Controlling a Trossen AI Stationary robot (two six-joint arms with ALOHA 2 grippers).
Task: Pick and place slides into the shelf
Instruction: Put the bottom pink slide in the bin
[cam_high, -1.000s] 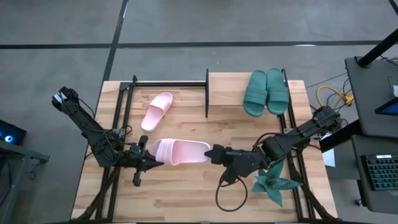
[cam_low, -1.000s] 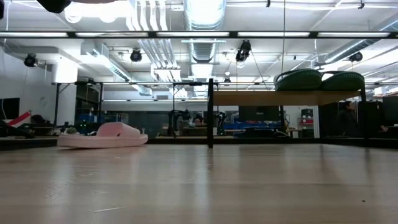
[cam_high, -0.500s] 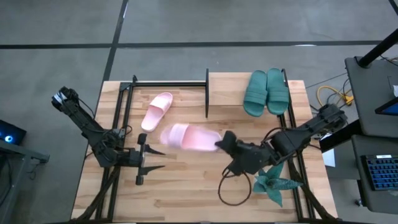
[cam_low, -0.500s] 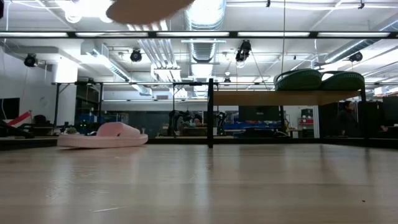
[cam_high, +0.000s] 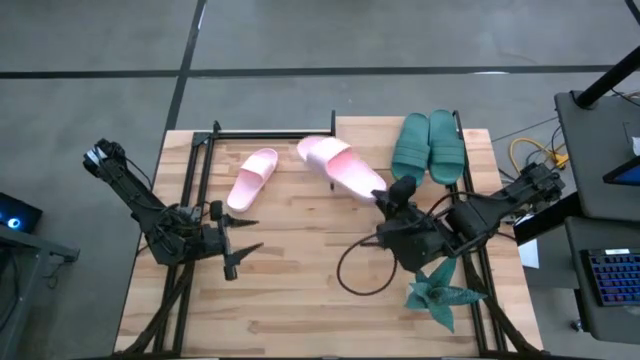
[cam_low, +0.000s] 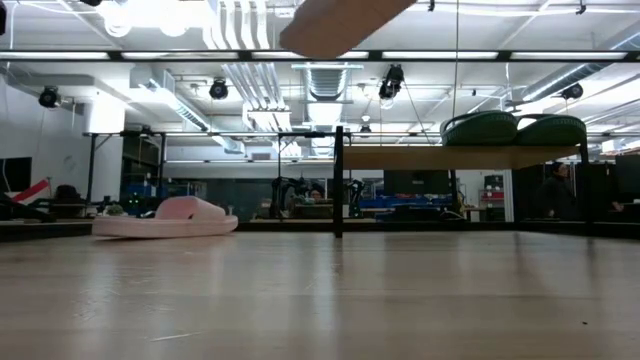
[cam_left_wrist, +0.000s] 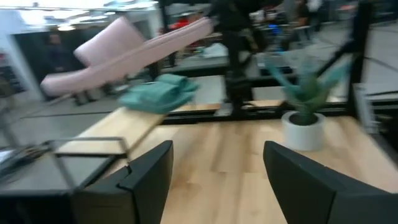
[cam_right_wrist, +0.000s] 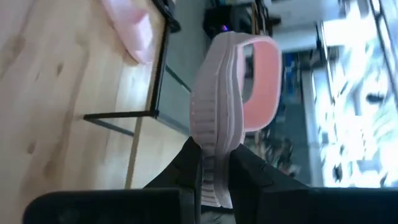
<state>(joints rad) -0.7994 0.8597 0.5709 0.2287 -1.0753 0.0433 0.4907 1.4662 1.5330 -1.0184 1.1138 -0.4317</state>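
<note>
My right gripper is shut on a pale pink slide and holds it in the air just left of the shelf. The slide's sole shows at the top of the low view. The dark teal pair lies on the shelf's right half. The second pink slide lies sole-down on the table at the far left. My left gripper is open and empty, high over the table's left part. My right gripper pinches the slide's sole at the end away from the strap, one finger on each face. The fingers come slanting from the table's near right. The slide is lifted clear and sticks out beyond the fingers toward the far left, strap end farthest out.
A teal spiky plant in a white pot stands at the near right, close under my right arm. A black cable hangs in a loop from that arm. Black metal rails run along both sides.
My right gripper has risen and swung from the table's middle toward the far edge and the shelf, carrying the pink slide, which has turned from lying left-right to pointing far left. The slide has come away from my left gripper, which has shifted slightly toward the far edge.
</note>
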